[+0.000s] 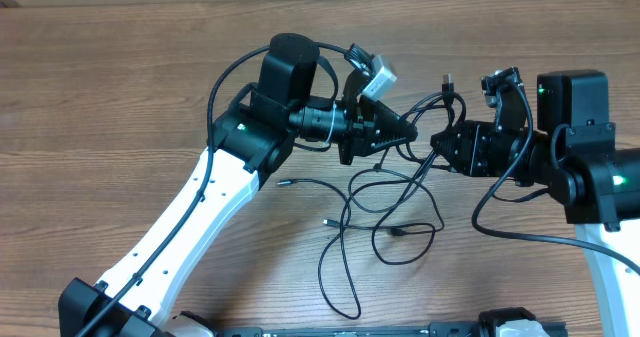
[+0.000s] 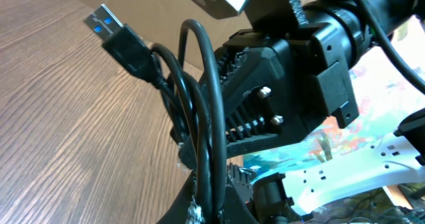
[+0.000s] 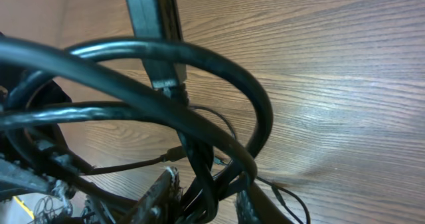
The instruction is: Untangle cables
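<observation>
Pinches the cables (image 1: 397, 232) tight in the left gripper (image 1: 408, 130); grips the tangle between narrow-set right gripper (image 1: 437, 140) jaws, above the wooden table (image 1: 110, 87).

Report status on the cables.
Left gripper shut on cables. Right gripper around same bunch, grip unclear. Loops trail on table, strands crossed between grippers.

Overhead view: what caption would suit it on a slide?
Left claw and right claw meet at a tangle of black cables on a wooden table.
</observation>
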`<move>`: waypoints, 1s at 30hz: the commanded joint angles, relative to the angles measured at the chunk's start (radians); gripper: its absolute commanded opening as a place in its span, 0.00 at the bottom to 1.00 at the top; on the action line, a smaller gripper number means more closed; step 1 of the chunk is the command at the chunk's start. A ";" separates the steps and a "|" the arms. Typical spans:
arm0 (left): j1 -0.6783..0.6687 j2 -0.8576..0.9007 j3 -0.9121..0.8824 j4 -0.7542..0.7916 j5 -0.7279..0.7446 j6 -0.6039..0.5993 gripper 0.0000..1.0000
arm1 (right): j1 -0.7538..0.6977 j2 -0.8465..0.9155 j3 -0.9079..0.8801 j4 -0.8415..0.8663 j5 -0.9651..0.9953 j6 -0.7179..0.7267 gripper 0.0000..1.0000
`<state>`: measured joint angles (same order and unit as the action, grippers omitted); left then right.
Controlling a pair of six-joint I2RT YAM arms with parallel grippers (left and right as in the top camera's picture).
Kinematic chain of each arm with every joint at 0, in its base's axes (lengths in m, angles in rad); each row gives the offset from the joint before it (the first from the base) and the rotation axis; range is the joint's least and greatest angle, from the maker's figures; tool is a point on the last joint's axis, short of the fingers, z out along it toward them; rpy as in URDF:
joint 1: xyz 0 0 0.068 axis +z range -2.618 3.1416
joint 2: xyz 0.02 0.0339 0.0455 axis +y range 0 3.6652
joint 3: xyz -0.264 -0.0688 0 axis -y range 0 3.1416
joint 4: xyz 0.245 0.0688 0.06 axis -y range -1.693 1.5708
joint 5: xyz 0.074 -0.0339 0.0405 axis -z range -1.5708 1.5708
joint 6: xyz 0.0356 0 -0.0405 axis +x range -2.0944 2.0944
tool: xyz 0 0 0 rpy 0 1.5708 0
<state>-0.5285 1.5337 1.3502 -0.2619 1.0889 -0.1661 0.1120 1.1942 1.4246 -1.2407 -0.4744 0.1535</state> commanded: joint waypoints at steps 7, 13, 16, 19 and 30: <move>-0.032 -0.026 0.016 0.012 -0.006 -0.045 0.04 | -0.001 -0.008 0.002 0.004 -0.027 -0.025 0.04; -0.032 -0.026 0.016 0.013 -0.149 -0.142 0.04 | -0.001 -0.008 0.002 -0.028 -0.039 -0.071 0.04; -0.031 -0.026 0.016 0.012 -0.227 -0.197 0.04 | -0.001 -0.008 0.002 -0.053 -0.045 -0.097 0.04; -0.026 -0.026 0.016 0.012 -0.330 -0.280 0.04 | 0.000 -0.008 0.002 -0.076 -0.060 -0.138 0.04; -0.026 -0.025 0.016 -0.050 -0.684 -0.536 0.04 | 0.000 -0.008 0.002 -0.104 -0.206 -0.293 0.04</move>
<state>-0.5663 1.5333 1.3502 -0.3050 0.5896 -0.5865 0.1112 1.1942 1.4246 -1.3315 -0.6071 -0.0681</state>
